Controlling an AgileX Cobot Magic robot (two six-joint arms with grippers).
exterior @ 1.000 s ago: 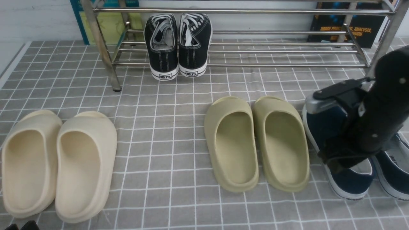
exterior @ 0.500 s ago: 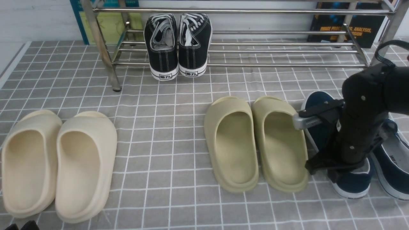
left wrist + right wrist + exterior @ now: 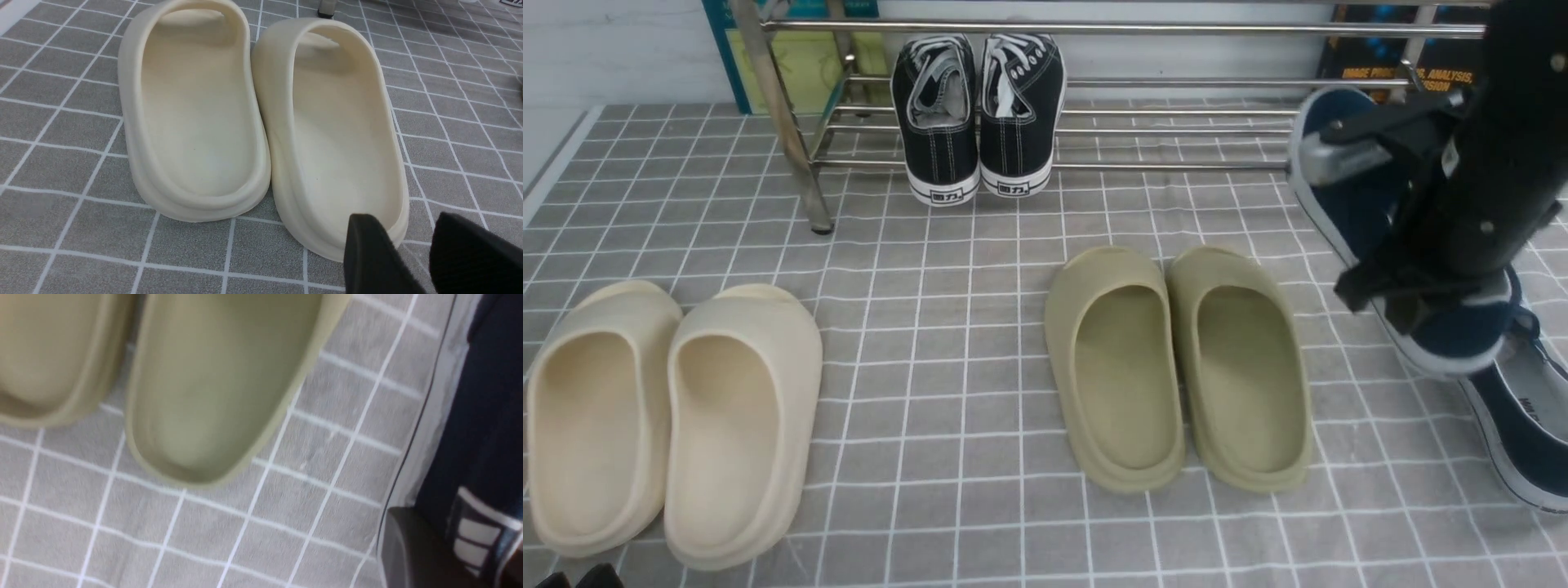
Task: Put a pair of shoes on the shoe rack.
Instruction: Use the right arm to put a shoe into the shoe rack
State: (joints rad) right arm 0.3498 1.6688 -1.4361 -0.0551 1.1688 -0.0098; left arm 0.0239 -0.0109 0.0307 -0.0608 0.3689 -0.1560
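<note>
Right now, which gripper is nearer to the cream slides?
Left. The left gripper hangs by the heels of the cream slides; the right gripper is far off, holding a navy shoe.

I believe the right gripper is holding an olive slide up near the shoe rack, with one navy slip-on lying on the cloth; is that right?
Not quite: the front view shows the right gripper holding a navy slip-on, not an olive slide; both olive slides lie on the cloth.
</note>
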